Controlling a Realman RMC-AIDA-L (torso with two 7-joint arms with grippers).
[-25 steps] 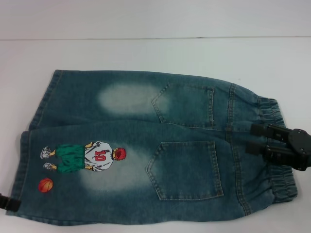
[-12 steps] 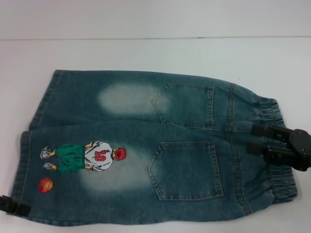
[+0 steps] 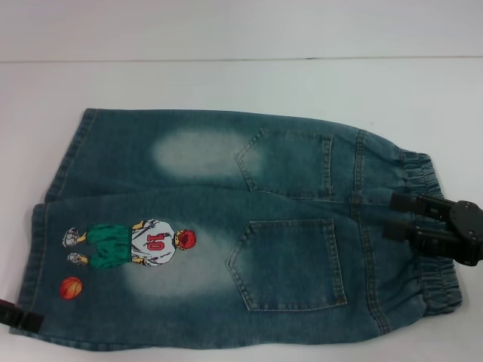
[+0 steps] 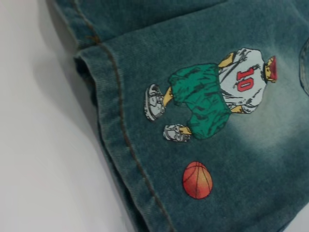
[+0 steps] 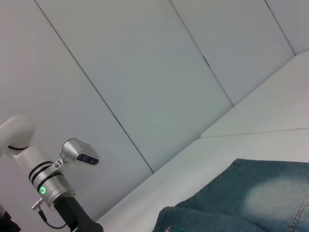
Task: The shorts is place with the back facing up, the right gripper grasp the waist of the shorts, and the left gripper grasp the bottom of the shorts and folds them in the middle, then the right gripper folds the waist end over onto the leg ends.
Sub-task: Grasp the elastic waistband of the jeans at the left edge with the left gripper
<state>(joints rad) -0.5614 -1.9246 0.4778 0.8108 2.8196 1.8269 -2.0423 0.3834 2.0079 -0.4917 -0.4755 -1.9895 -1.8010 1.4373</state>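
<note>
Across the white table [image 3: 226, 83] the shorts [image 3: 226, 226] lie flat, back side up, waist twd the right edge, leg ends twd the left edge. Two back patch pockets [image 3: 290, 264] show, w/ pale faded patches beside them. Elastic waistband [image 3: 432, 226] is gathered at the right end.

Right gripper [image 3: 400, 215] sits at the waist, about mid-band, black body over the elastic, two fingers [image 3: 407, 202] reaching onto the denim just inside the band. Fingers stand apart, one beside the other w/ a gap betw them, lying over the cloth, not pinching it as far as head view shows.

Left gripper [image 3: 19, 317] is down at the near-left corner of the shorts, only a black tip showing at the picture's edge, right by the bottom of the shorts [image 3: 34, 249]. Jaw state: can't tell, too little of it in view. From the right wrist cam its silver wrist w/ green ring [image 5: 42, 190] shows far off beyond the denim.

Left wrist cam looks onto the near leg: stitched hem [image 4: 116, 125] running along the table, cartoon player [image 4: 212, 94] in a no. 10 shirt and green shorts, orange ball [image 4: 197, 180] just beside his feet, near the hem. Second leg's hem [image 4: 79, 26] lies beyond it, slightly overlapped.
</note>
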